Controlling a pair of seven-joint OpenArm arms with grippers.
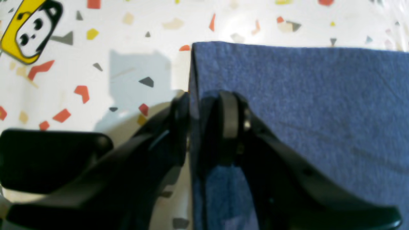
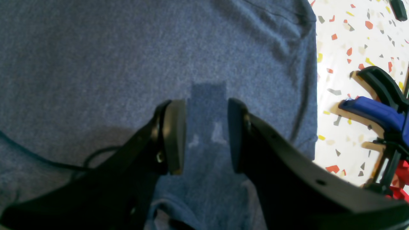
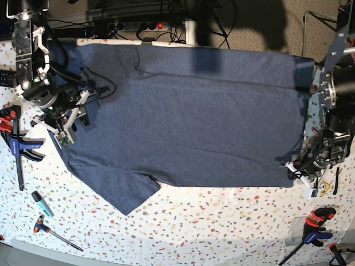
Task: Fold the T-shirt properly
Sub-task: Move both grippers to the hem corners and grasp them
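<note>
While the T-shirt (image 3: 188, 116) lies spread across mid-frame, pinch its lower-right hem corner fully with the half-closed left gripper (image 1: 204, 105), then lower the open, empty right gripper (image 2: 206, 134) onto the lower-left cloth.

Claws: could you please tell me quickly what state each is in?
Left claw: straddling the T-shirt edge; grip cannot be told.
Right claw: open, empty, over the shirt.

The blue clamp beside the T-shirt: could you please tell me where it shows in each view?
Left wrist: not in it.
Right wrist: blue clamp at the right edge, on the table just off the T-shirt.
Base: at the left edge, beside the shirt's sleeve.
Shared landmark: the T-shirt, in all three views.
</note>
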